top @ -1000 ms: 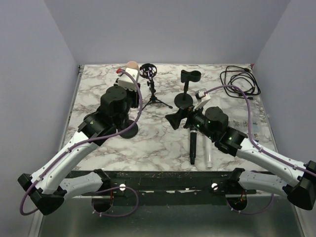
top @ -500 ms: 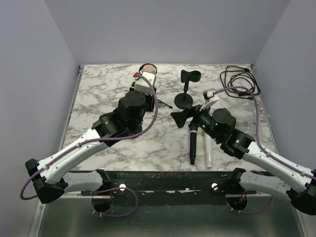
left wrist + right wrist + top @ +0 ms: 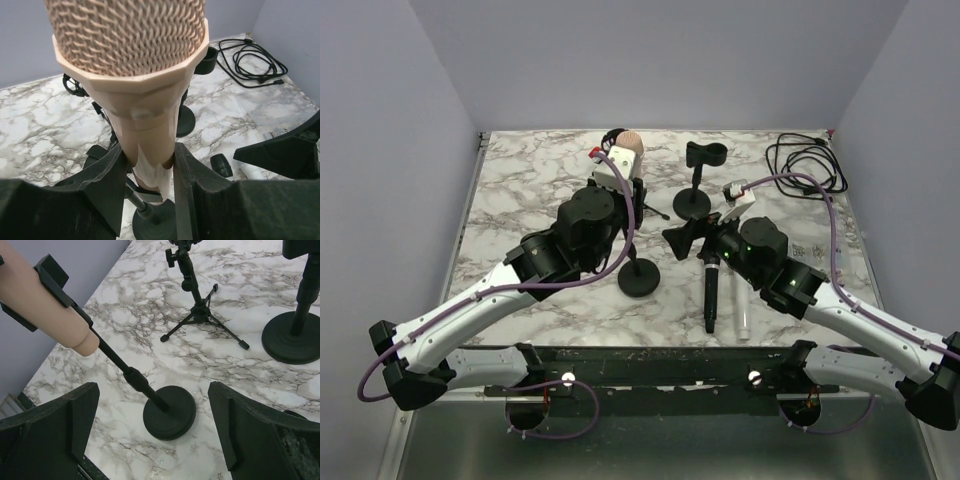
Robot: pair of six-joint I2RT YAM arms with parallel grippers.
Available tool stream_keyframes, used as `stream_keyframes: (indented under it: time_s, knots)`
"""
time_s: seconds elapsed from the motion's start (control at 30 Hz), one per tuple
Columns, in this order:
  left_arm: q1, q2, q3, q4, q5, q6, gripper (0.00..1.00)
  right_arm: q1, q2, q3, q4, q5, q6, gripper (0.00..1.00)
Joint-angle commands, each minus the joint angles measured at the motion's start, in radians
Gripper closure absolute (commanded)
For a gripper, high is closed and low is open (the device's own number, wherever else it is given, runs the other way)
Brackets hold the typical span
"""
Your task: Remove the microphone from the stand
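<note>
Now the left arm's jaws are closed on the pale pink microphone (image 3: 131,60), pinching its body from both sides just below the mesh head. Beneath those jaws the stand (image 3: 169,413) slants down, its rod meeting the microphone's lower end and its round base on the marble tabletop (image 3: 520,190). The right arm's jaws are spread wide and hold nothing, the base lying ahead between them

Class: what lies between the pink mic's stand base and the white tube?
A black mic lies flat there, between base and white tube, seen in the top view.
</note>
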State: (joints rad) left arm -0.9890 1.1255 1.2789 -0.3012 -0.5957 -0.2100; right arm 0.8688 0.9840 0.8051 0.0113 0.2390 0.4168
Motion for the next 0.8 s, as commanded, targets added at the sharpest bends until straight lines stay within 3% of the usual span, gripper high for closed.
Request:
stream_keyframes:
  time_s: [0.0,0.07,0.1,0.23,0.37,0.57,0.77]
  knots:
    - [-0.016,-0.022,-0.023,0.052,0.051,-0.024,0.76,-0.002,0.011,0.039,-0.009,-0.001,-0.018,0.0]
    - [-0.016,-0.034,-0.038,0.056,0.068,-0.028,0.55,-0.002,0.011,0.045,-0.032,-0.006,-0.021,0.0]
    - [-0.016,-0.043,-0.047,0.059,0.081,-0.031,0.49,-0.002,0.01,0.049,-0.046,-0.007,-0.023,0.0]
    - [-0.016,-0.069,-0.073,0.062,0.138,-0.052,0.31,-0.002,-0.007,0.055,-0.074,-0.035,-0.034,0.0]
    - [-0.016,-0.104,-0.108,0.077,0.211,-0.047,0.15,-0.002,-0.021,0.044,-0.037,-0.271,-0.133,0.0]
    - [-0.016,-0.184,-0.166,0.096,0.371,-0.009,0.05,-0.002,0.003,0.123,-0.05,-0.444,-0.167,0.0]
    - [-0.014,-0.279,-0.212,0.059,0.465,0.033,0.01,-0.002,0.02,0.162,0.018,-0.405,-0.139,0.0]
